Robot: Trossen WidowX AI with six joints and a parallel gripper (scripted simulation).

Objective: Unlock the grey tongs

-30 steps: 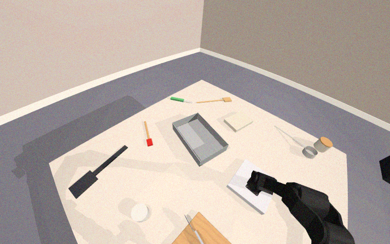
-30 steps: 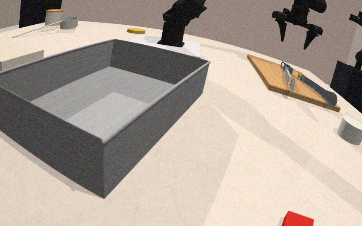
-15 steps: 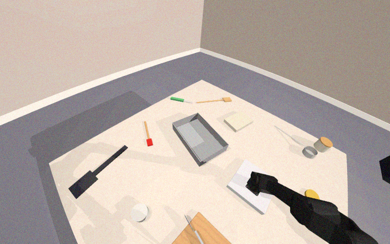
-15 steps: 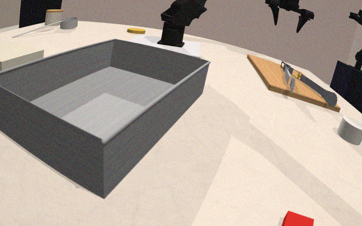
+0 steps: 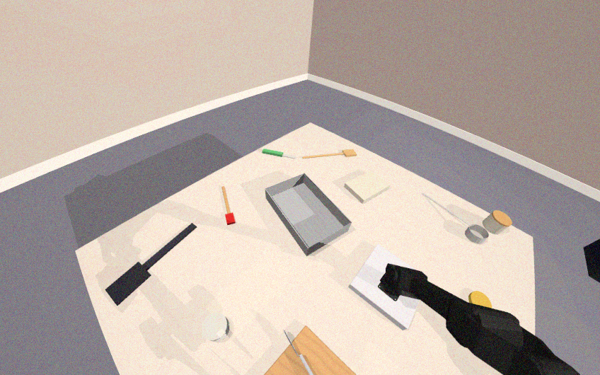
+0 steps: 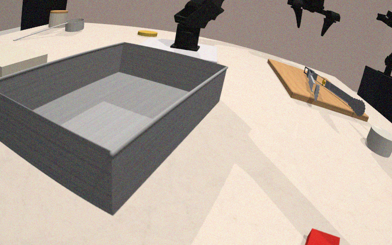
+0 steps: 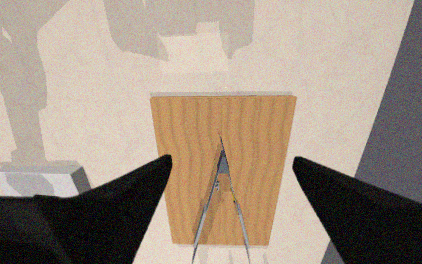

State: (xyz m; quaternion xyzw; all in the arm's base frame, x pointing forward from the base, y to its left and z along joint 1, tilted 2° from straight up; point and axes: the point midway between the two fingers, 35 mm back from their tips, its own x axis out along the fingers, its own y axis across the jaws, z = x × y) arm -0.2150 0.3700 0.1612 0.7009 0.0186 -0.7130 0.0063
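The grey tongs (image 5: 305, 362) (image 6: 340, 90) (image 7: 223, 163) lie on the wooden board (image 5: 327, 358) (image 6: 286, 77) (image 7: 265, 125), their two arms spread in a V from the hinge. In the exterior view the scalloped end of one arm is at the board's near right corner. My gripper (image 6: 310, 31) (image 7: 231, 161) is wide open and empty, well above the board and the tongs; the fingers touch nothing. The roasting tin (image 5: 326, 203) (image 6: 173, 132) stands on the table with nothing in it.
A white cylinder (image 5: 214, 326) (image 6: 378, 143) stands near the board. A white slab (image 5: 371, 291) lies under my arm's base. A black spatula (image 5: 128, 284), a red-headed tool (image 5: 230, 218) (image 6: 322, 238) and a small pan (image 5: 476, 234) (image 6: 74, 26) lie farther off.
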